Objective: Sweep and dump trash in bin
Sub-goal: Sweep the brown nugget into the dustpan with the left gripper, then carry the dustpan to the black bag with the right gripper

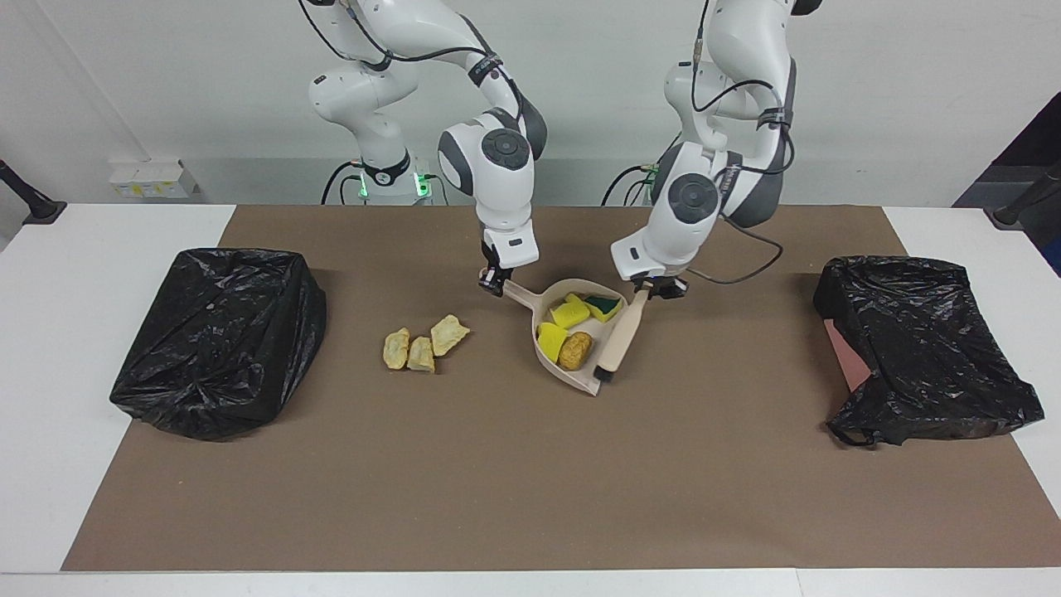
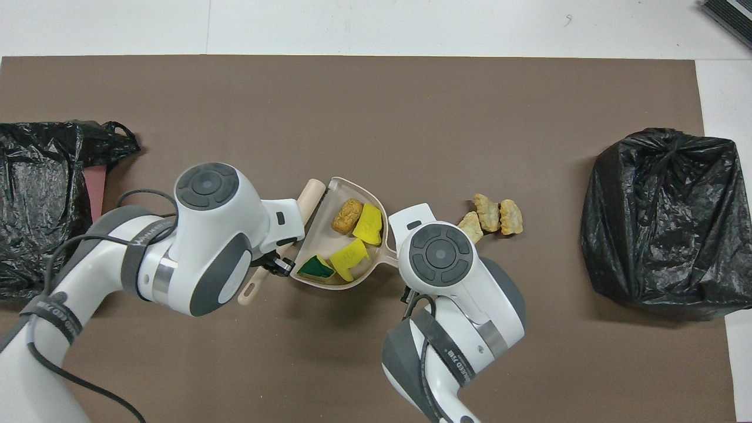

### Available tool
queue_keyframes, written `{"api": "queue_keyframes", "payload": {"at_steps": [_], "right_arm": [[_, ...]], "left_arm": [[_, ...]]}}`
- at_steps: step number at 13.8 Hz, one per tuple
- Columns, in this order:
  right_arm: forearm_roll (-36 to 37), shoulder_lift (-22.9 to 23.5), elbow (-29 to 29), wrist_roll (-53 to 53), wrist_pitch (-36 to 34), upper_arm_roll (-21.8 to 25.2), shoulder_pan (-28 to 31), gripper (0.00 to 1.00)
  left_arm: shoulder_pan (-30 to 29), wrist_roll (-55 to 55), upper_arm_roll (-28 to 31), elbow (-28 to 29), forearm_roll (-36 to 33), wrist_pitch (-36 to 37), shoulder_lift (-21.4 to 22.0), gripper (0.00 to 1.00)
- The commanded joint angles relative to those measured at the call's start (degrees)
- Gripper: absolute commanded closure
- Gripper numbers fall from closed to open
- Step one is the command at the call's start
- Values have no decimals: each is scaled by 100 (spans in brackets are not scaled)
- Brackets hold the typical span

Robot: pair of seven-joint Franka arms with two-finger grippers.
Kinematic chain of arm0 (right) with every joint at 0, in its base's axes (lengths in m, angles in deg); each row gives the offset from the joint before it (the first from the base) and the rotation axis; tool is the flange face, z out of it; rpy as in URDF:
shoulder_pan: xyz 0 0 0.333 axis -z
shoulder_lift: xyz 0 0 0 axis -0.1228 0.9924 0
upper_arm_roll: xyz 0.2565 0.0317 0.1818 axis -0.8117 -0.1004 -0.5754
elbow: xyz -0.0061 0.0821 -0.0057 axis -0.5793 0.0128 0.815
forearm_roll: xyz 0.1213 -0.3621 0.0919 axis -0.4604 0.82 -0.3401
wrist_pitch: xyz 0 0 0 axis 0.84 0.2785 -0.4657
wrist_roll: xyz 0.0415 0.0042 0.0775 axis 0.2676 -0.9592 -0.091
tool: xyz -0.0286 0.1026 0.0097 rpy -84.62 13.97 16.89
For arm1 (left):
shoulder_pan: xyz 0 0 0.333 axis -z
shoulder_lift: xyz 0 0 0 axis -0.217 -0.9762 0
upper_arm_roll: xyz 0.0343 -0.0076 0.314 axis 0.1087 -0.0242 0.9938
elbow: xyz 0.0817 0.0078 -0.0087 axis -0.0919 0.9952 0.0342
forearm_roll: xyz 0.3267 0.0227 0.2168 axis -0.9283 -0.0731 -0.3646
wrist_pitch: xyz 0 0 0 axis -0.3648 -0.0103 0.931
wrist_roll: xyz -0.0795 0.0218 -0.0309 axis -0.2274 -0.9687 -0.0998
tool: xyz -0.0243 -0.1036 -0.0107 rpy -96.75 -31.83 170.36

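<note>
Facing view, frame centre: right gripper [image 1: 492,284] clamps the dustpan [image 1: 543,351] handle steady; left gripper [image 1: 649,289] grips the brush [image 1: 620,336], penning trash [image 1: 574,350] inside.

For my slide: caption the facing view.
Left gripper sweeps brush against dustpan held by right gripper.

you can make out white lettering on the dark band around each arm's forearm [image 2: 447,352], but it is too small to read; no other text shows.
</note>
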Motion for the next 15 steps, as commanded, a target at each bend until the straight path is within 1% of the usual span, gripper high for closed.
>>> {"api": "queue_keyframes", "payload": {"at_steps": [1, 3, 4, 6, 8, 10, 11, 13, 15], "right_arm": [[83, -92, 73, -211, -48, -9, 12, 100], [83, -336, 29, -141, -162, 0, 125, 100], [83, -503, 3, -88, -258, 0, 309, 100], [83, -828, -84, 192, -538, 9, 678, 100], [83, -1101, -251, 220, -925, 18, 942, 100], [109, -1426, -322, 264, -1224, 35, 1415, 100], [188, -1567, -348, 438, -1417, 35, 1705, 100], [364, -1796, -349, 912, -1717, 35, 2259, 100], [382, -1954, -349, 1701, -1823, 35, 2926, 100]], "left_arm": [[-358, -81, 9, -216, 73, 384, 236, 100], [-516, -160, 18, -146, 82, 559, 491, 100], [-543, -370, 18, -137, 82, 752, 561, 100], [-561, -984, 9, 3, 73, 798, 676, 100], [-447, -1713, -17, 257, 82, 702, 825, 100], [-140, -2293, -17, 660, 108, 457, 1062, 100], [26, -2575, -26, 976, 204, 203, 1246, 100], [361, -2998, -26, 1504, 459, -237, 1554, 100], [677, -3157, -26, 1734, 810, -327, 1669, 100]]}}
